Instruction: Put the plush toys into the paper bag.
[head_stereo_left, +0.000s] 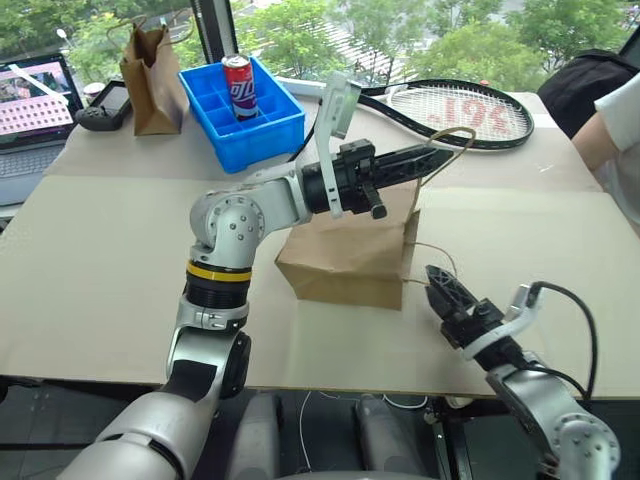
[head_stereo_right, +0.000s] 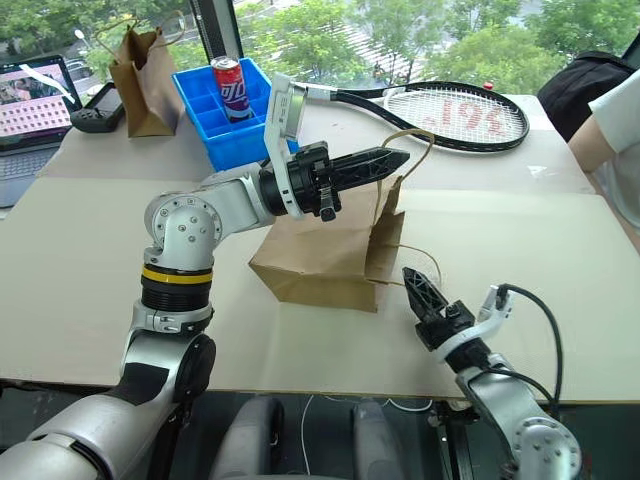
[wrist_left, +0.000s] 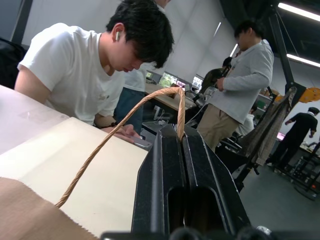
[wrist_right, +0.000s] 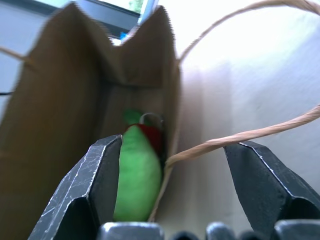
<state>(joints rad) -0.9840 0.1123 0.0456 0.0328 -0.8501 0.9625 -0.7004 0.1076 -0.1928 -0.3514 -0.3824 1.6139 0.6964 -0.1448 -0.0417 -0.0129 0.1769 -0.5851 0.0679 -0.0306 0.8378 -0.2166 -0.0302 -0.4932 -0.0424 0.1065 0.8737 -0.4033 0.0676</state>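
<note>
**Both plush toys inside the paper bag, handle pinched by the left claw**

At the far left of the table (head_stereo_left: 100, 260) sit a laptop (head_stereo_left: 35, 110) and a narrow, crumpled brown bag (head_stereo_left: 152, 85), then a blue compartment bin (head_stereo_left: 255, 125) with a soda can (head_stereo_left: 239, 88) standing in it.

Near the middle, the paper bag (head_stereo_left: 345, 255) lies on its side, mouth toward the robot's right. Above it the left gripper (head_stereo_left: 440, 155) points to the right, its black fingers (wrist_left: 172, 165) clenched together on one twine handle (wrist_left: 125, 122), holding that loop up above the bag. A tennis racket (head_stereo_left: 465, 110) lies behind.

Further right, the right gripper (head_stereo_left: 440, 285) sits just outside the bag's mouth, low near the table edge, released and holding nothing, its fingers (wrist_right: 95, 180) spread wide. In the right wrist view the lime-green plush (wrist_right: 137, 180) lies deep inside the bag, with the red chili plush (wrist_right: 152, 135) just behind it, touching; both are apart from the fingers. The second twine loop (wrist_right: 240, 136) crosses between the fingers.

A person's arm (head_stereo_left: 600, 140) shows at the far right edge.
</note>
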